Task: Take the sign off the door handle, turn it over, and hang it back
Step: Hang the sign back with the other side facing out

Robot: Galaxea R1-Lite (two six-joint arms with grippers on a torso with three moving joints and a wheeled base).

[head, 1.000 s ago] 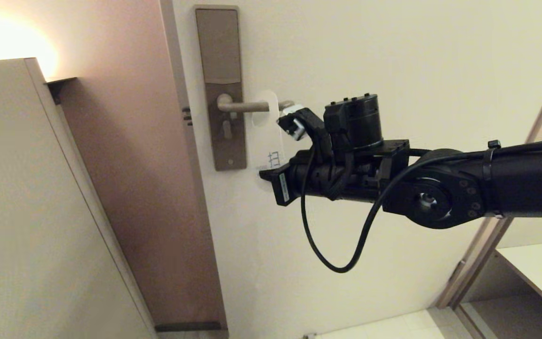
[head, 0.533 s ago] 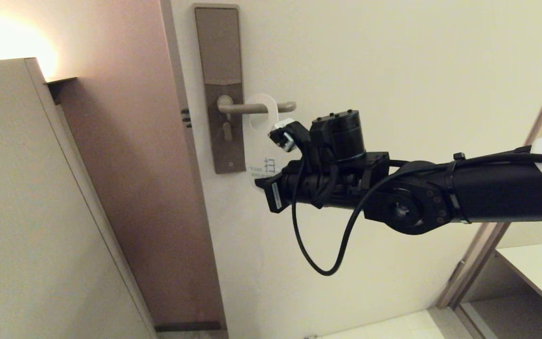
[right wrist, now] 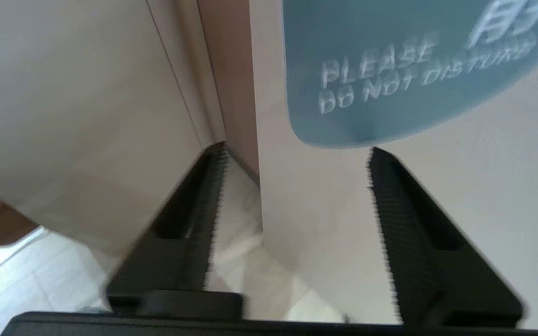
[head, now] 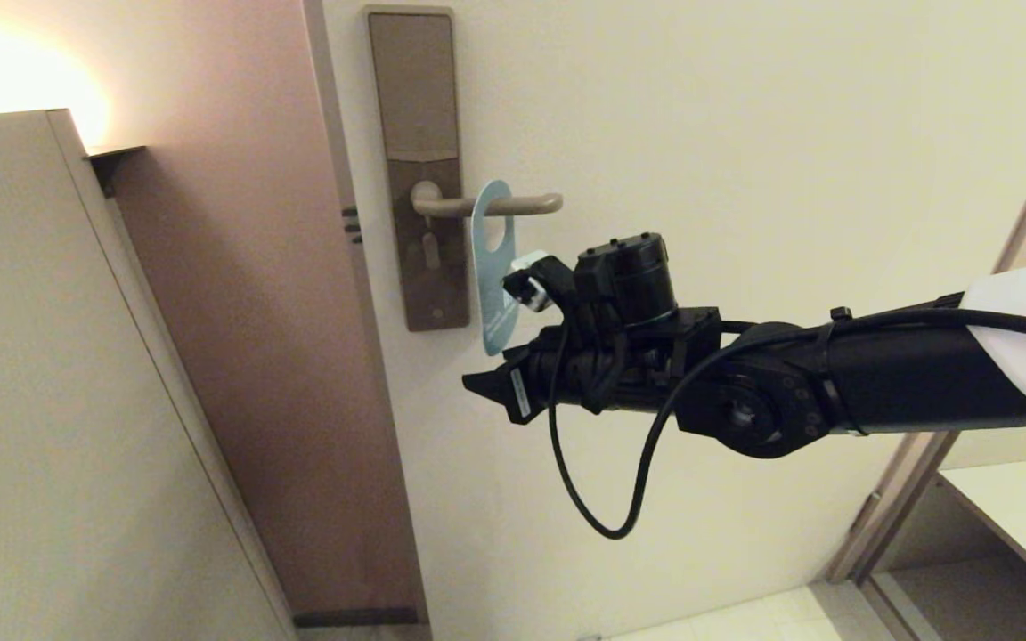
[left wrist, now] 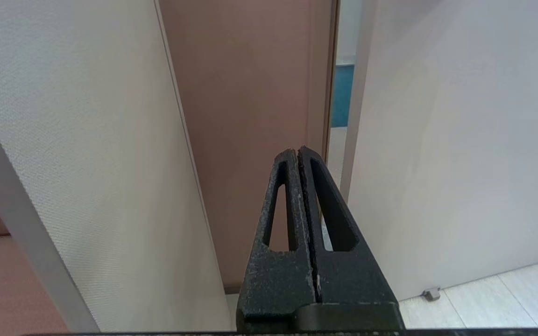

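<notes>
1. Head view: sign [head: 492, 267] hangs by its oval hole on the door handle [head: 500, 206], swung nearly edge-on to the door [head: 745, 133] with its teal face showing. The right gripper [head: 488, 385] sits just below and beside the card's lower end, apart from it. Judged from this, the card is back on the lever and the hanging step looks done; whether the wanted face will settle outward cannot be told.

2. Left wrist view: left gripper [left wrist: 298, 154] is parked away from the door, its 2 fingers pressed together on nothing.

3. Right wrist view: fingers [right wrist: 203, 205] stand wide apart and empty; the sign's rounded teal end [right wrist: 390, 70], lettered "PLEASE DO NOT DISTURB", hangs free beyond the tips.
</notes>
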